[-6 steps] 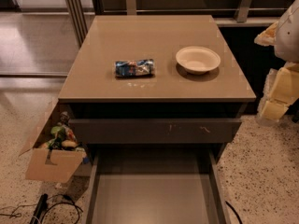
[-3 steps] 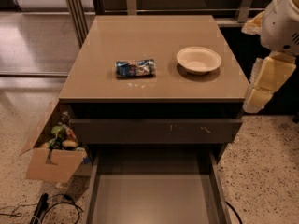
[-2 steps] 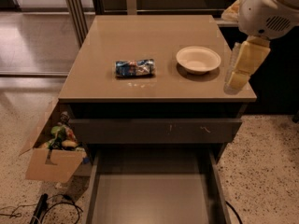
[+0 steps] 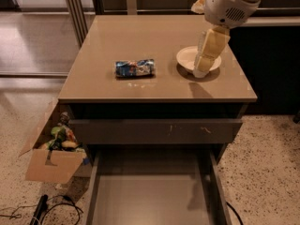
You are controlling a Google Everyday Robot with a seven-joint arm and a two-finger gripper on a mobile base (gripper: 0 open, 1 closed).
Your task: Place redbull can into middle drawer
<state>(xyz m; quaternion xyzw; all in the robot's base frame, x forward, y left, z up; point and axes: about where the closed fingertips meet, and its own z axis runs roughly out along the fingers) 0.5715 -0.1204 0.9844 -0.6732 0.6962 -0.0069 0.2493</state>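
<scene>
Standing open nearest to me, the wide shallow grey-brown middle drawer (image 4: 150, 198) shows only its flat floor. Above it is the dark flat drawer front (image 4: 154, 131) with small pale scratches. On the floor at the left sits an open cardboard box (image 4: 49, 165) with colourful things inside. On the brown tabletop (image 4: 154, 32), the small blue-and-silver redbull can (image 4: 135, 68) lies on its side, left of the middle and closer to the front edge. Near the right edge rests a cream round bowl (image 4: 186, 57). The cream-coloured gripper (image 4: 202, 68) hangs over the bowl's right side, pointing down; it is open.
</scene>
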